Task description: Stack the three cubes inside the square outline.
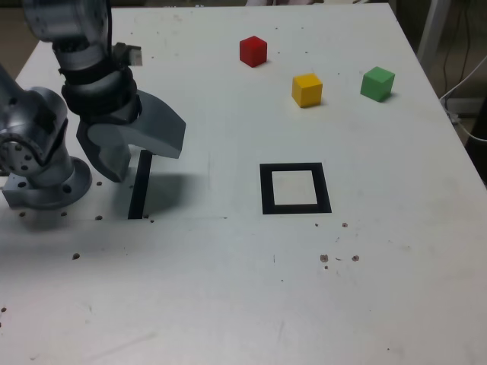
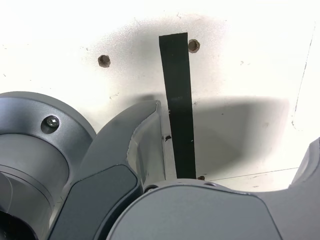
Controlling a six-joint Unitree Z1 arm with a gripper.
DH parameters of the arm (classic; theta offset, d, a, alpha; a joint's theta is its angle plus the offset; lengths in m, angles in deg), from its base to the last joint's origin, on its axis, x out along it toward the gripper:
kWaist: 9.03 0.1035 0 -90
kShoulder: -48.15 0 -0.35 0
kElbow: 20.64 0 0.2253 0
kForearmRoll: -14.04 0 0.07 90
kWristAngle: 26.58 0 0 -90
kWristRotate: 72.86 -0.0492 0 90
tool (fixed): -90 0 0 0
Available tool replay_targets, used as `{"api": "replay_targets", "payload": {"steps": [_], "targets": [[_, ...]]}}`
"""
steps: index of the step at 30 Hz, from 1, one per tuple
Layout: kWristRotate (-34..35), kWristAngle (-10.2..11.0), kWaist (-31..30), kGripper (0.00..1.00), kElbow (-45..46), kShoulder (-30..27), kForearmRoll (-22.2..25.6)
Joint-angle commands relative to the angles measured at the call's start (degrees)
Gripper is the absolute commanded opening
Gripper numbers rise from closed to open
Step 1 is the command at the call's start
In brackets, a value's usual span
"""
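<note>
Gripper (image 1: 144,158) hanging w/ jaws spread, nothing held. Cubes (image 1: 307,90) looking light, stiff, prob. not slippery; best gripping opp. side faces, mid-height.

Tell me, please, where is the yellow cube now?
In the exterior view, the yellow cube is right of centre, between the red cube and the green cube, beyond the square outline.

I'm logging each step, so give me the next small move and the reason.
I'd swing the open claw toward the yellow cube: it holds nothing, the square outline has no cube in it, and of the three cubes yellow looks nearest that outline.
</note>
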Motion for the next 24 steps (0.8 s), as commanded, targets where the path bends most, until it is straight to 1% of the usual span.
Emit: {"api": "replay_targets", "payload": {"steps": [1,17,20,24], "targets": [[0.10,-0.04,0.13,0.99,0.11,-0.45,0.03],[0.21,-0.09,0.13,0.99,-0.14,-0.28,-0.07],[0.06,-0.10,0.42,0.99,-0.80,-0.11,0.64],[-0.82,-0.32,1.40,0.99,-2.75,0.81,2.83]]}}
